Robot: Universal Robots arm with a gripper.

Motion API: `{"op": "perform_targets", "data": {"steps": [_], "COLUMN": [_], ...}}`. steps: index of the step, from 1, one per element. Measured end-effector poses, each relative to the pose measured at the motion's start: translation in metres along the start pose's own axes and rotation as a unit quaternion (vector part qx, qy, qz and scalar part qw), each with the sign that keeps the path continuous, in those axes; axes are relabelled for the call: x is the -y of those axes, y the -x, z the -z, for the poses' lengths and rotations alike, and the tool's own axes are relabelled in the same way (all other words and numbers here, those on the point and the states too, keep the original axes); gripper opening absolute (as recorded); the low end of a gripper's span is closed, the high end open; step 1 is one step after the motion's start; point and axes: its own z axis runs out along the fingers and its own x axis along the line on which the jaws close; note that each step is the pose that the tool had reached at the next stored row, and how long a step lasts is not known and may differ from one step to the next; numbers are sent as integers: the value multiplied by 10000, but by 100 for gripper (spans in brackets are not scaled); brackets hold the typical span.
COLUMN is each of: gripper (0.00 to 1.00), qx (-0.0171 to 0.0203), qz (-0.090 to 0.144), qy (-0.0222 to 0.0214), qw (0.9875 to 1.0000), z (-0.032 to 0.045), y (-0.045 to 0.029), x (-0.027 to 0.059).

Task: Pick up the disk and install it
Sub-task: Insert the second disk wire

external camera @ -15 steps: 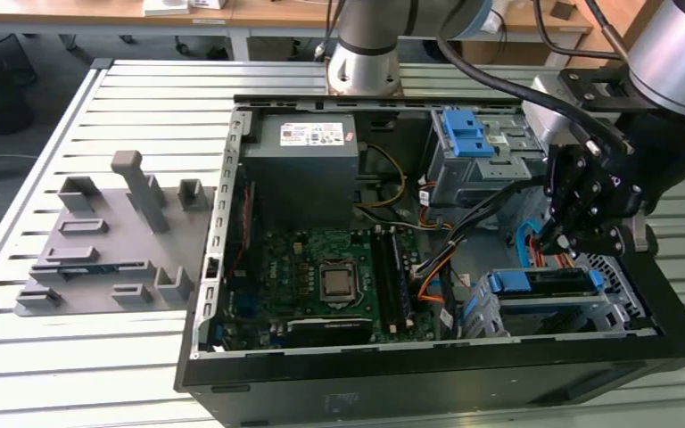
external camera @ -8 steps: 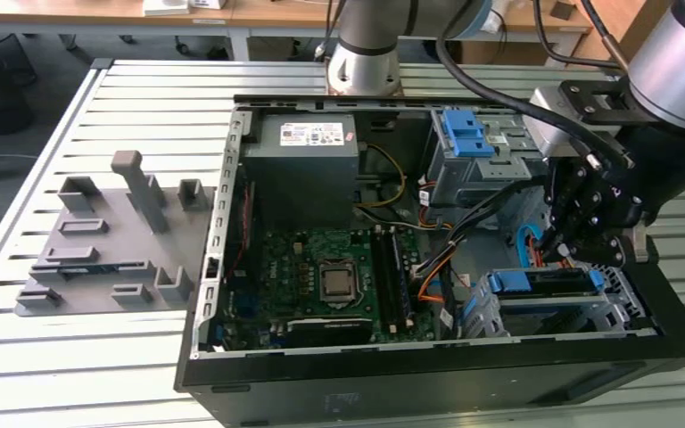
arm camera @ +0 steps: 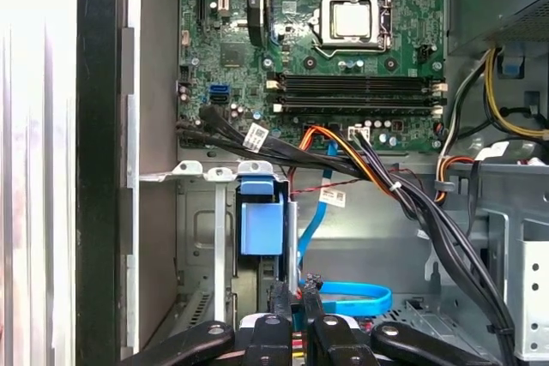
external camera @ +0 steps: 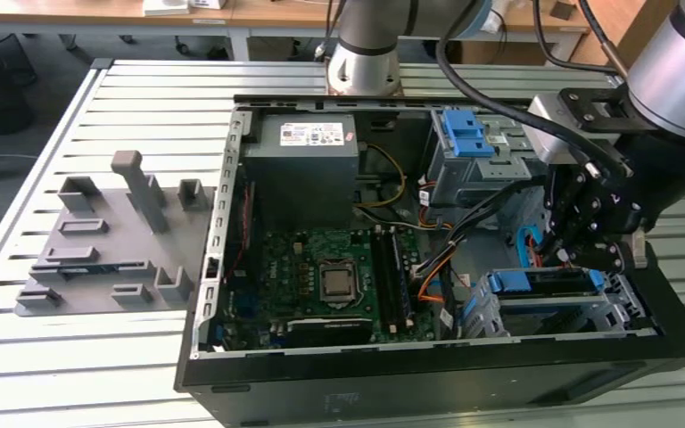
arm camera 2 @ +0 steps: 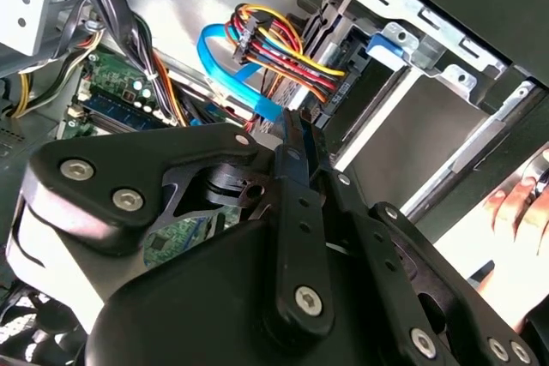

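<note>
While hanging inside the case, pincer (arm camera: 292, 302) fingers nearly meet

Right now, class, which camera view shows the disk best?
The exterior view: the disk lies across its bay, blue carrier edge in full. The first wrist view gives its blue handle end-on; the second wrist view, a blue corner.

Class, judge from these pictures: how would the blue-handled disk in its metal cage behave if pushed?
The disk looks flat and boxy, so probably stiff, unlikely to roll. Sitting in the metal cage, it would likely slide, not tip. Its blue handle may flex.
</note>
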Motion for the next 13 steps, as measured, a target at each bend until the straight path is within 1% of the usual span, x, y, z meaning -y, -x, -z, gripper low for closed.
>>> {"op": "perform_targets", "data": {"steps": [5, 13], "gripper": [17, 17], "qx": [0, 0], "qz": [0, 1], "qy": [0, -4], "qw": [10000, 10000], "z": [-18, -29], "y": [-28, -37], "x": [1, 1]}}
